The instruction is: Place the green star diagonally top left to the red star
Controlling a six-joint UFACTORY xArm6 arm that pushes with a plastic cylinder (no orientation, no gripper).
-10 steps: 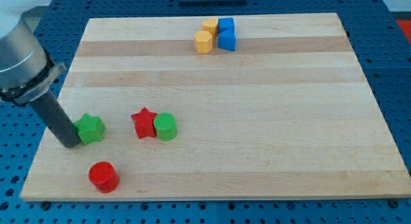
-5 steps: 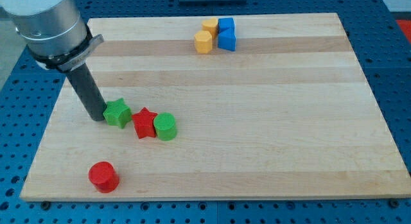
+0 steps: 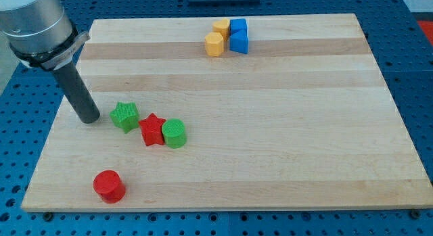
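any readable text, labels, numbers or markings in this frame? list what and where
None readable.
No print shows on the wooden board, on the green star, red star, green cylinder, red cylinder, the yellow blocks or the blue blocks.
The rod ending in my tip, left of the green star and apart from it, is plain dark.

Two green blocks (image 3: 124,116), two red (image 3: 152,129), two yellow (image 3: 214,44), two blue (image 3: 239,41).
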